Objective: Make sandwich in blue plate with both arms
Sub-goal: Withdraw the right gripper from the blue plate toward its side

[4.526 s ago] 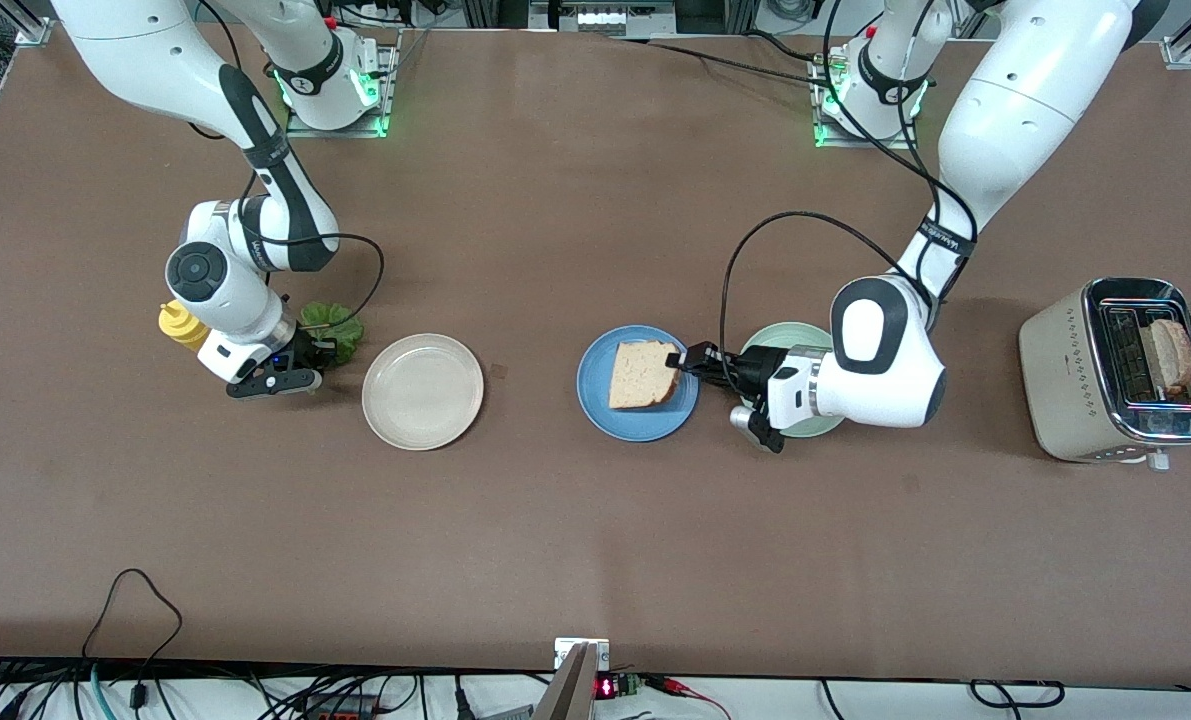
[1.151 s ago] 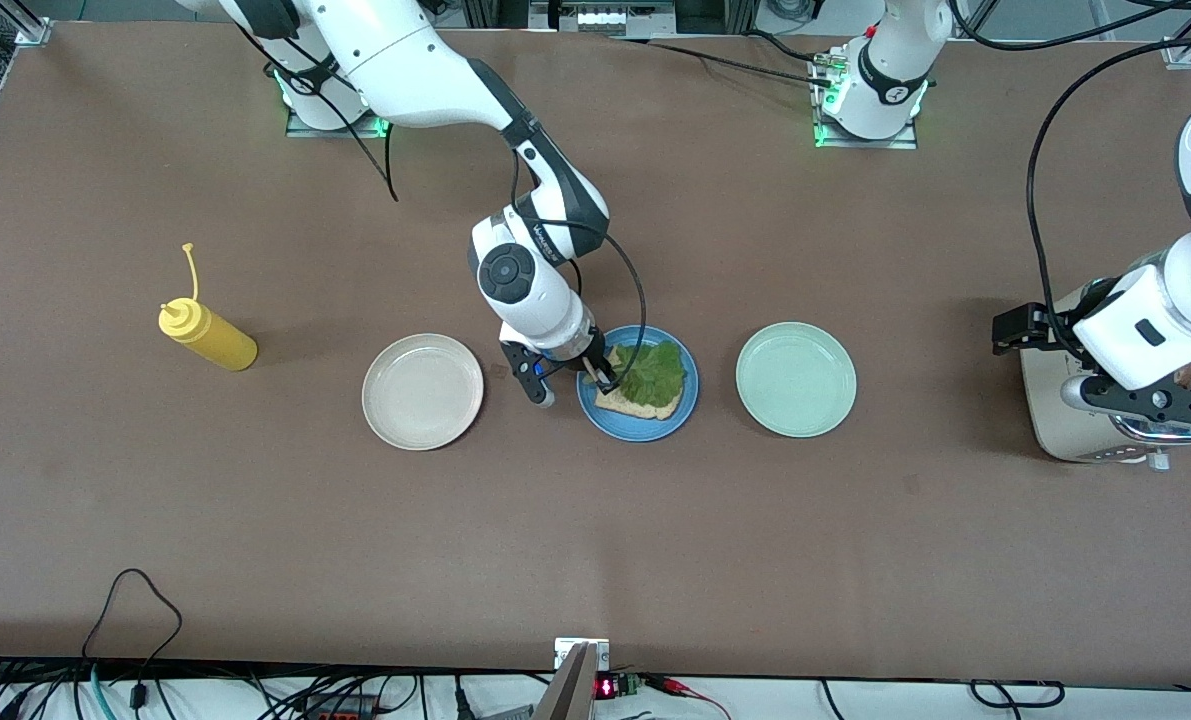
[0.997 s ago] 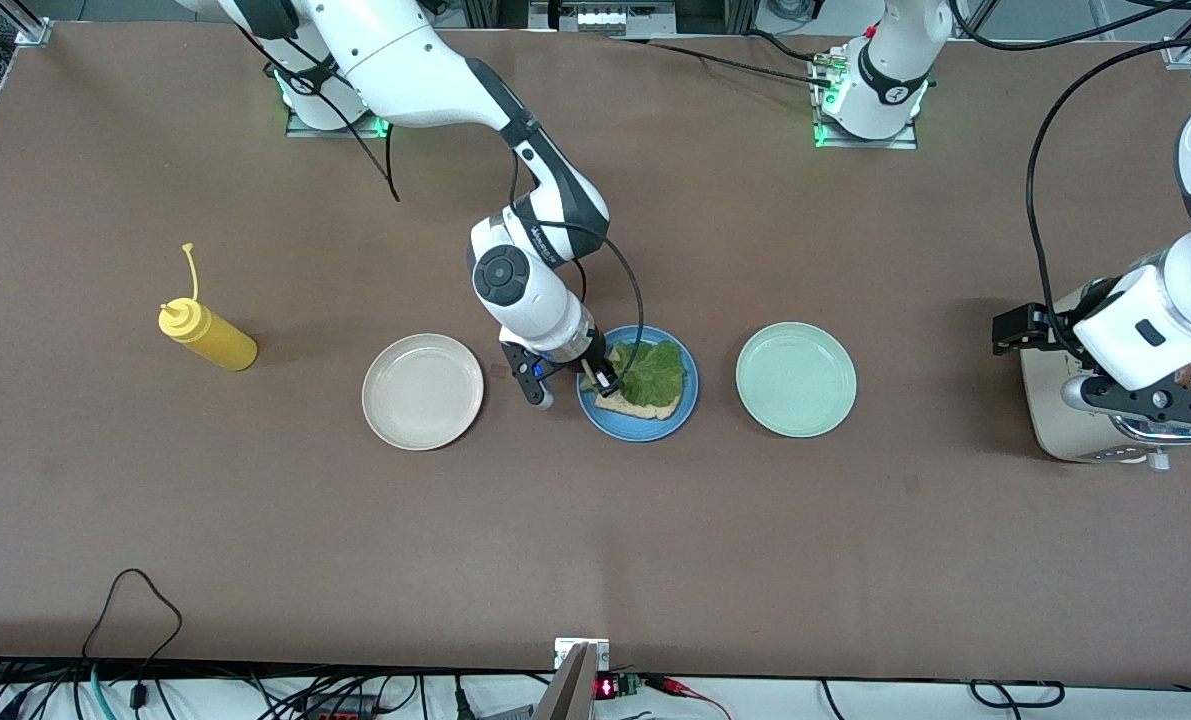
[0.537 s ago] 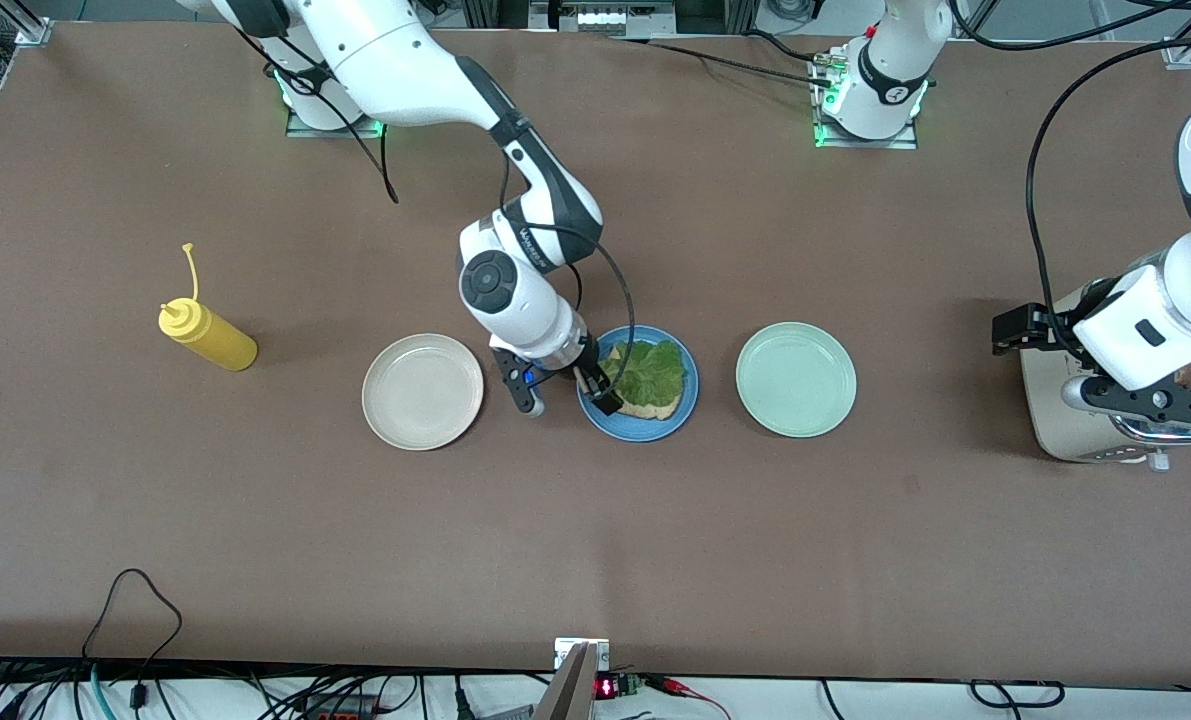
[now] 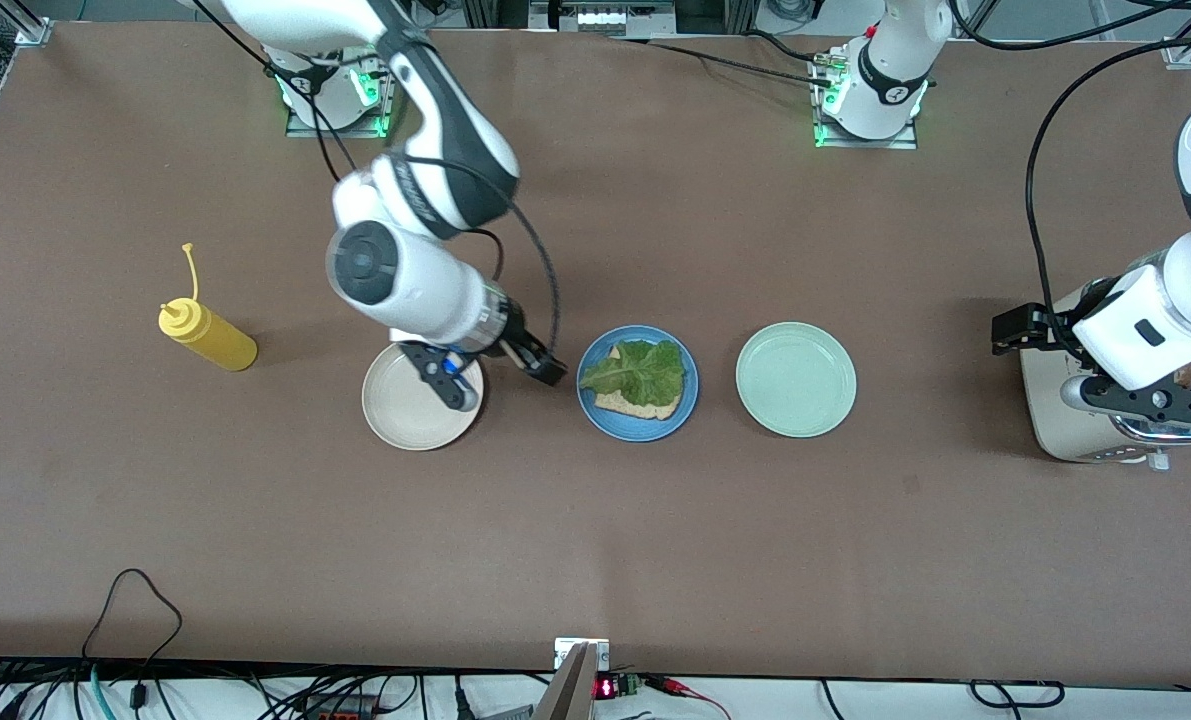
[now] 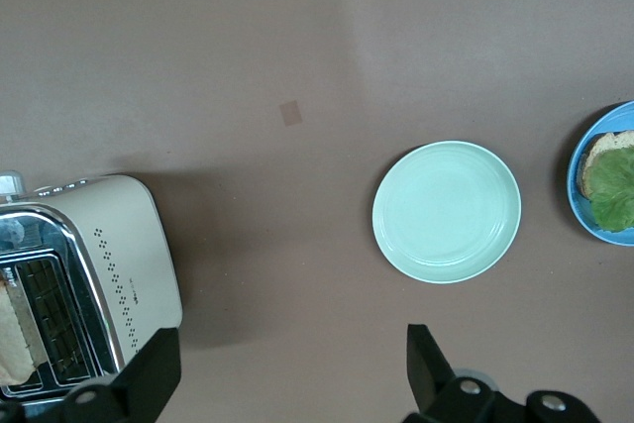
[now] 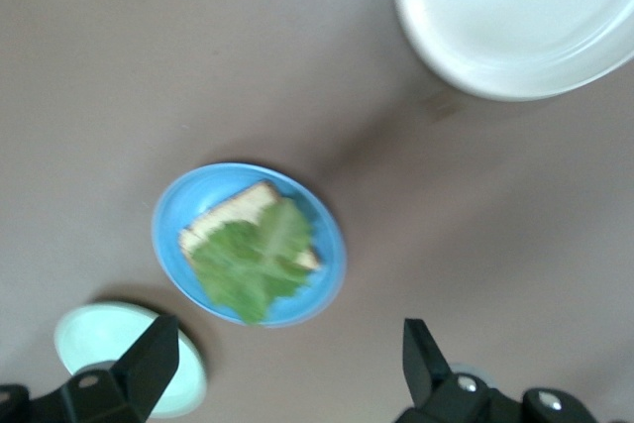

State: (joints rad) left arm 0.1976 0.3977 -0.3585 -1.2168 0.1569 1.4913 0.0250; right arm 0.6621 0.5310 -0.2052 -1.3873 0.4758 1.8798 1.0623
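While its two black fingers stand spread with nothing between them, the right gripper (image 5: 495, 372) hangs in the air over the brown table (image 5: 595, 540), above the gap between the round cream-white plate (image 5: 410, 410) and the round sky-blue plate (image 5: 638, 383). On the blue plate lies one squarish slice of light-brown toasted bread (image 5: 645, 405) with a crinkled green lettuce leaf (image 5: 637, 370) spread on top; no second slice covers it. The right wrist view shows the same open-faced stack, the leaf (image 7: 254, 257) draped across the bread inside the blue rim (image 7: 335, 257). Beside the blue plate, toward the left arm's end, sits a round pale mint-green plate (image 5: 796, 379). A yellow squeeze bottle (image 5: 207, 338) lies toward the right arm's end. The left gripper (image 5: 1105, 375) hovers released over the beige metal toaster (image 5: 1065, 425), where a slice of bread (image 6: 12, 342) stands in a slot.
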